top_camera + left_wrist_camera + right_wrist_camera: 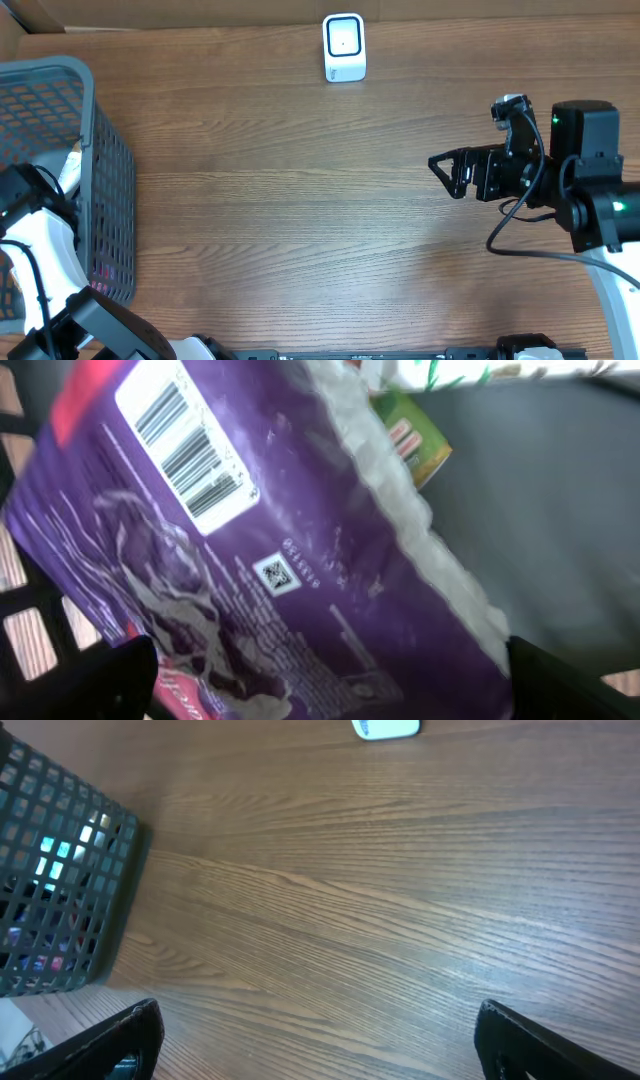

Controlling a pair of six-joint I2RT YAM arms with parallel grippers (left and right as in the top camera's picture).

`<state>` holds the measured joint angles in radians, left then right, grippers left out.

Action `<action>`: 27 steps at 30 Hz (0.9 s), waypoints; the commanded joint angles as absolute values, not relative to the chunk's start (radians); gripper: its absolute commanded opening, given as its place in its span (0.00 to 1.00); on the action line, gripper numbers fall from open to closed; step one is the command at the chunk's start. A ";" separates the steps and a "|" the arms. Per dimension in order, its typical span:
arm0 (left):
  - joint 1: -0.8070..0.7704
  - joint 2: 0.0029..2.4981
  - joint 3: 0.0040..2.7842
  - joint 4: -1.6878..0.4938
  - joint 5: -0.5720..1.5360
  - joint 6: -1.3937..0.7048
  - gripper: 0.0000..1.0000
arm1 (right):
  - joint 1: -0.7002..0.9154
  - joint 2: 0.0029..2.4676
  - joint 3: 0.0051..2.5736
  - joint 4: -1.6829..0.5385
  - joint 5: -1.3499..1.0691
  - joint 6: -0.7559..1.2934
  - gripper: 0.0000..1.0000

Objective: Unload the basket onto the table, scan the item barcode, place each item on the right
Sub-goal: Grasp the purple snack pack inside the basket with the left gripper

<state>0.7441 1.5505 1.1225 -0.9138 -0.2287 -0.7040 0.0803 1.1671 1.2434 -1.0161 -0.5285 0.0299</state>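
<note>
The bag (300,590) is glossy purple with a red corner and a white label (190,450) striped with black barcode bars, the packet (420,445) green, the basket (112,200) a dark grey lattice, the table (300,200) brown woodgrain, the scanner (344,47) white.

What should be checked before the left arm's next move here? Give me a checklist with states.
1. Barcode on purple package faces the left wrist camera: ok.
2. Left fingers open over the package: ok.
3. Package gripped: not ok, not yet.
4. Room between left fingers and basket wall: cannot tell.
5. Scanner in the open on the table: ok.
6. Right fingers open, away from basket: ok.
</note>
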 commanded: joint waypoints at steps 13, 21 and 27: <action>0.748 1.549 1.087 -0.874 -0.244 -0.702 0.32 | 0.084 1.202 1.267 -1.021 -0.541 0.026 1.00; 0.748 1.571 1.052 -0.849 -0.281 -0.703 0.81 | 0.084 1.202 1.267 -1.016 -0.540 0.026 1.00; 0.748 1.643 1.037 -0.836 -0.280 -0.703 0.68 | 0.084 1.202 1.267 -1.005 -0.540 0.026 1.00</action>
<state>0.7444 1.5448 1.1076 -0.8604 -0.2283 -0.7052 0.0803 1.2057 1.2434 -1.0134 -0.5282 0.0296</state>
